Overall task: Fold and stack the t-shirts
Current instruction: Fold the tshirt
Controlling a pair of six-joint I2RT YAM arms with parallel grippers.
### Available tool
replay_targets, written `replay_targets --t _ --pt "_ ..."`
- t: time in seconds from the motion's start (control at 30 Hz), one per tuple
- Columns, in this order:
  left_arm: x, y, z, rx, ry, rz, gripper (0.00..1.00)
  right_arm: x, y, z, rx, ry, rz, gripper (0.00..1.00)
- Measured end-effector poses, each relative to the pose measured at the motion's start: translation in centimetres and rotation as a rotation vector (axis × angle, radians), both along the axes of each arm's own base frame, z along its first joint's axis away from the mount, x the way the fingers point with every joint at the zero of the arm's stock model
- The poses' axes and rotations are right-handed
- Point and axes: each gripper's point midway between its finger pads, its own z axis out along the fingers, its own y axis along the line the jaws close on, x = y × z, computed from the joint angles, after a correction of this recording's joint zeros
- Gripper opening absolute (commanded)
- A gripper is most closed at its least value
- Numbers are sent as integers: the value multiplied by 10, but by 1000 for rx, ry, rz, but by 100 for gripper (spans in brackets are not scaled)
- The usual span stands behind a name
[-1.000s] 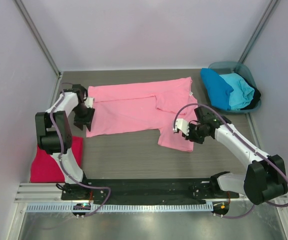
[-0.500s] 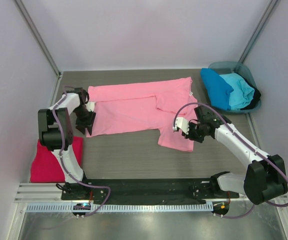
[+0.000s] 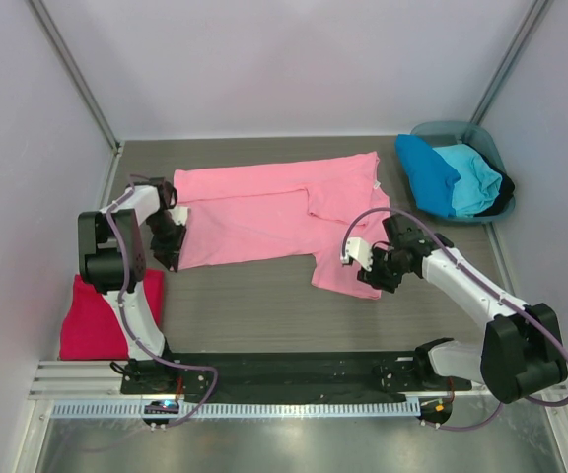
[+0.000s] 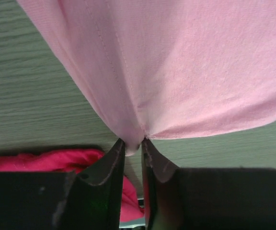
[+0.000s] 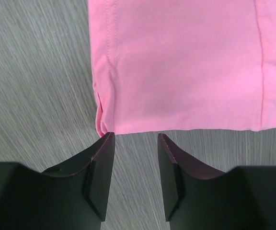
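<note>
Grey wood-grain desk seen from above, with two robot arms bolted at its near edge. Spread across the middle of the desk lies a light pink t-shirt, partly folded, its long side running left to right, with one flap reaching toward the near side on the right. At the far right corner sits a grey-teal round tub holding a blue t-shirt and, to its right, a turquoise t-shirt. At the near left, beside the left arm, a crimson t-shirt lies folded flat. The left tool is at the pink t-shirt's near left corner; its two fingers are pressed almost together on that corner, and the cloth draws into a tight peak between them. The right tool sits at the near edge of the flap on the right, its fingers parted with a clear gap and nothing between them.
</note>
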Motion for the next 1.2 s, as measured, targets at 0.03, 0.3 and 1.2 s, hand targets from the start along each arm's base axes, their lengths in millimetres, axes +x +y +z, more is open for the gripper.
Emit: replay_targets --t 0.03,0.3,1.2 --pt "0 0 0 -1 1 1 17 -1 0 -1 2 3 3 47" --pt "-1 -1 0 -5 5 5 0 -8 9 -9 30 43 42 46" --pt "-1 -1 0 -4 4 7 0 -25 -1 -47 -48 127 104 31"
